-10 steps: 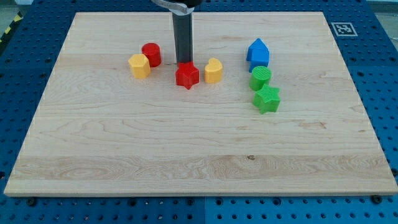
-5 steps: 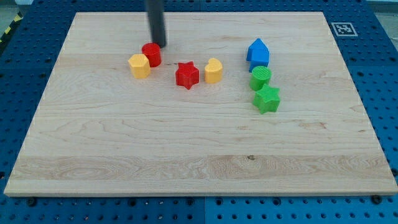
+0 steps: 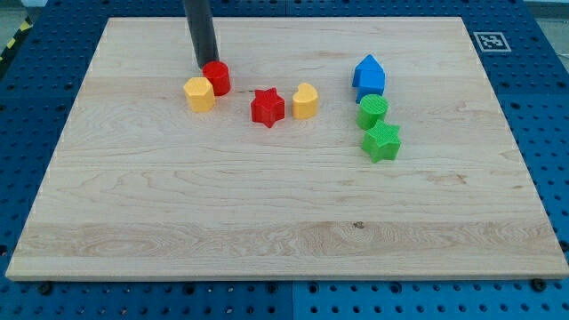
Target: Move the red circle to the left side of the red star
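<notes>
End effector first: no jaws on this rig, only a straight dark rod, so it holds nothing and can only push. My tip point(image 3: 204, 65) sits at the upper-left edge of the red circle point(image 3: 216, 77), touching it or very nearly so — I cannot tell which from this angle. The rod rises out of the view's top.

That red circle stands in the upper-left part of the desk point(image 3: 267, 222), with the yellow block point(image 3: 199, 93) pressed against its lower-left side. Its shape looks like a many-sided prism, though I cannot make it out exactly. To the view's right of the pair, a short way apart, lies the red star point(image 3: 267, 107), so the circle is already on the star's left and a little higher. Just beside the star on its right sits the yellow heart point(image 3: 305, 100).

Further right, well apart from this group, four blocks run in a column — a blue triangle on top, a blue cube just below it, a green circle point(image 3: 372, 111) under it and a green star point(image 3: 381, 140) lowest, each touching or almost touching its neighbour.
</notes>
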